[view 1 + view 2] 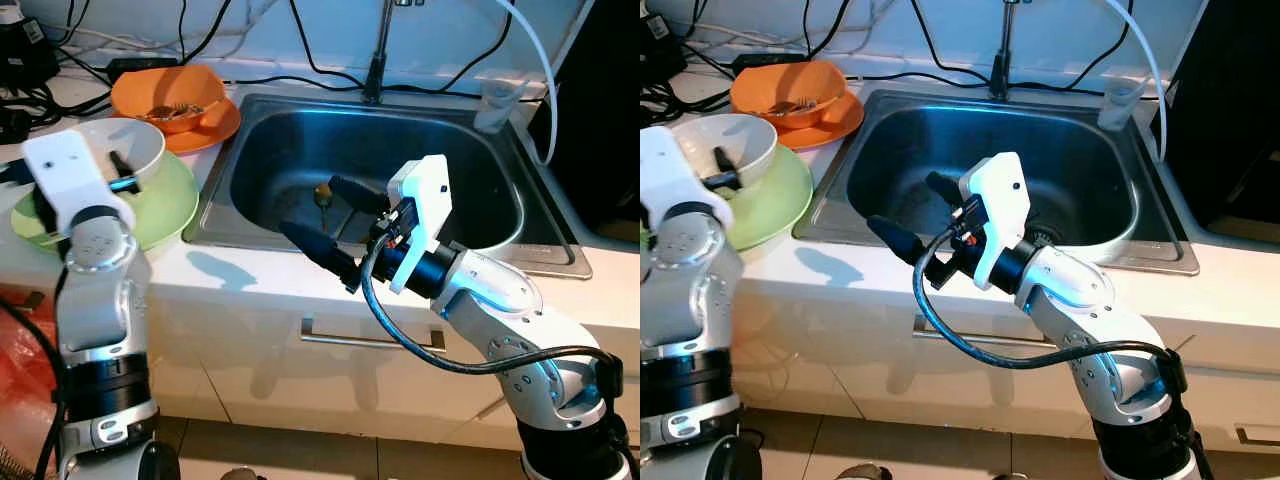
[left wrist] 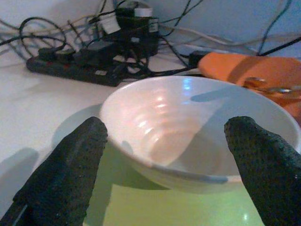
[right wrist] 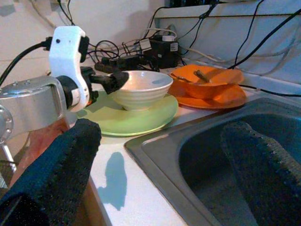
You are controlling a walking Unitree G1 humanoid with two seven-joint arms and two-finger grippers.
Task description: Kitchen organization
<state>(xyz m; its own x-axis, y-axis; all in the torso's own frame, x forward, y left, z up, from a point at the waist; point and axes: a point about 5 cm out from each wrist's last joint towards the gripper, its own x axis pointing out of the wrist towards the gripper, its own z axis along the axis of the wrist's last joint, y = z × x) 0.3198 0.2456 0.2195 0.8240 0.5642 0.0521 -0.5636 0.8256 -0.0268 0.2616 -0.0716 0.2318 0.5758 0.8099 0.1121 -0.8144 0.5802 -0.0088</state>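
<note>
White desk (image 1: 250, 275): left gripper (image 3: 113, 81), jaws apart, at white bowl (image 3: 141, 89); right gripper (image 1: 335, 222), jaws apart, over sink (image 1: 470, 160).

A white counter (image 1: 250, 275) holds a steel sink (image 1: 250, 130), with white cabinet fronts (image 1: 300, 380) above a tiled floor (image 1: 300, 455).

white bowl (image 3: 141, 88) upright on green plate (image 3: 136, 120), beside sink (image 1: 300, 140)

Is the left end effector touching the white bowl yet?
Cannot tell. In the right wrist view the left end effector meets the white bowl's rim, but whether it presses or just overlaps isn't plain.
</note>
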